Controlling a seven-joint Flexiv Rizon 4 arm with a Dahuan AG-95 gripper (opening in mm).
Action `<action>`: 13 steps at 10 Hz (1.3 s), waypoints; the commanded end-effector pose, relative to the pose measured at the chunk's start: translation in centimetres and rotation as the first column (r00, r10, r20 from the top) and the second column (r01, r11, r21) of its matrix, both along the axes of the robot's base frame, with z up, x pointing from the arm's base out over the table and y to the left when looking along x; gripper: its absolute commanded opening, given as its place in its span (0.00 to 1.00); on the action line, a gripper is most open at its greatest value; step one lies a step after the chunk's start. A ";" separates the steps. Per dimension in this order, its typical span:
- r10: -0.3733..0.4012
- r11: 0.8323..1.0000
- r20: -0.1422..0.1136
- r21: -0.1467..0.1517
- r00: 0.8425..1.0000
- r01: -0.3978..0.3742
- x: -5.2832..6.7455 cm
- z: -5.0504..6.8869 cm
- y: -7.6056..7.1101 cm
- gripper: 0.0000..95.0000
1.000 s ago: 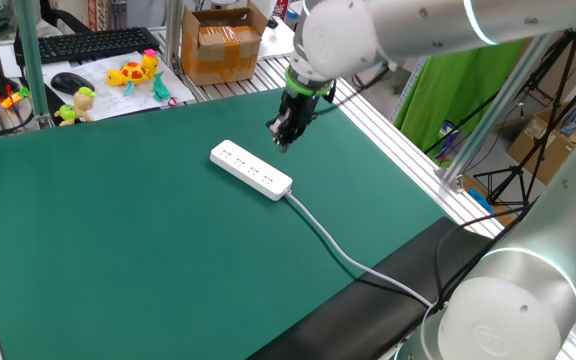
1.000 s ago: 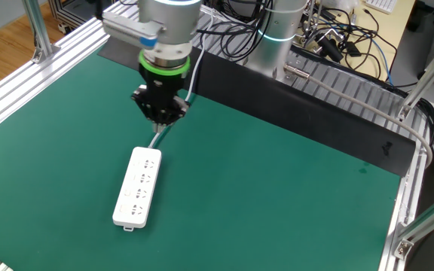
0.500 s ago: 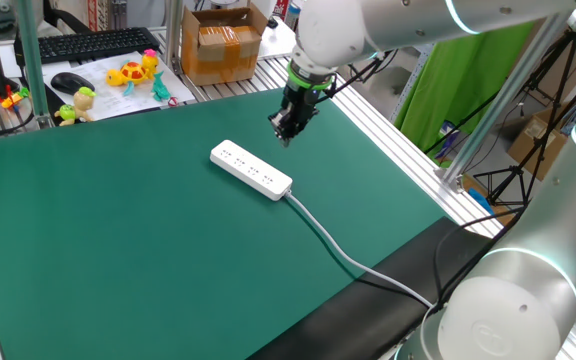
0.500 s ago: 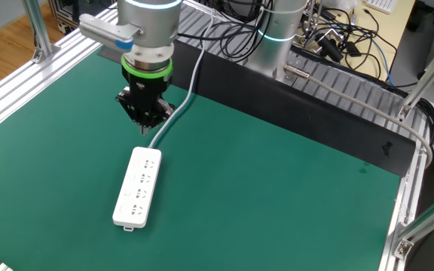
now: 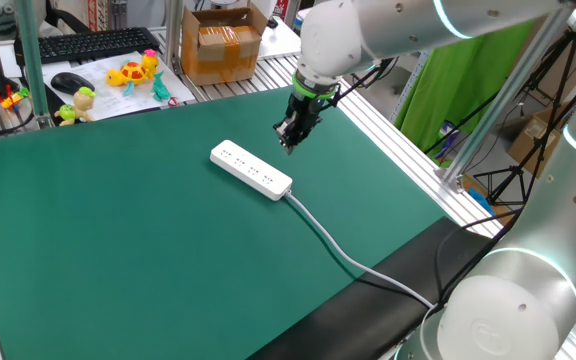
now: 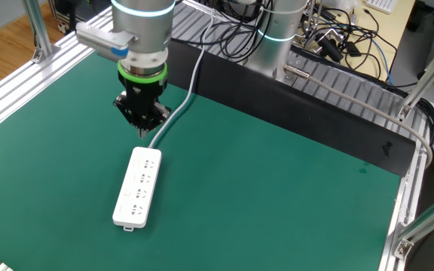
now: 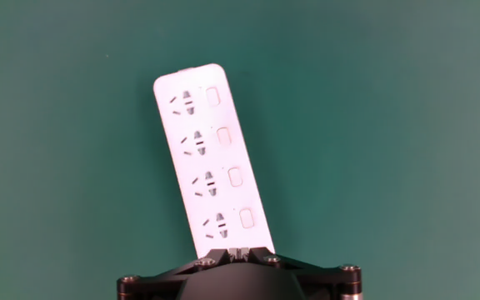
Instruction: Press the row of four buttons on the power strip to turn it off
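Power strip: a long, flat white plastic power strip (image 5: 251,169) with rounded ends is seen lying flat on the green mat-covered surface (image 5: 118,250), toward the mat's far half in one fixed view and toward its left side in the other (image 6: 136,187).
Long axis: in one fixed view the strip is set on a diagonal, from upper left to lower right; in the hand view (image 7: 213,158) it runs up the picture, tilted slightly left at the far end.
Cable end: a pale grey cable (image 5: 340,247) (image 6: 178,105) is seen leaving the strip's lower-right end in one fixed view and trailing off the mat's near edge; in the other fixed view it runs up toward the arm's base.
Buttons: four small white rounded push buttons (image 7: 228,156) are shown in a row along the strip's right side in the hand view, one beside each group of dark socket holes (image 7: 198,160).
Claw: the black two-finger claw (image 6: 142,132) is held above the strip's cable end, clear of it; the fingers are closed together and nothing is gripped.
Open room: bare green mat is left on all sides of the strip; aluminium rails (image 6: 21,90) border the mat.
Hidden or unclear: the strip's near end is cut off by the claw body (image 7: 238,271) in the hand view; the buttons cannot be made out in either fixed view.
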State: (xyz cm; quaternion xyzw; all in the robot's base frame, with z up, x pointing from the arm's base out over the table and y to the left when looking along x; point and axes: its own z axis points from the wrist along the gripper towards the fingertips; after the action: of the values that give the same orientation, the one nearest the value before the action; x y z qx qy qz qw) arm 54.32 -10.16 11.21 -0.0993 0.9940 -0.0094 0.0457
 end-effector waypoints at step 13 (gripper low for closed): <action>0.012 0.999 0.014 0.030 1.000 -0.012 1.0 -4.0 -0.3 0.60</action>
State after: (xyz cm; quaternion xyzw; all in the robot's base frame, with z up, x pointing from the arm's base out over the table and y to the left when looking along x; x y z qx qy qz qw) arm 55.29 -10.48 7.23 -0.1064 0.9928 0.0039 0.0545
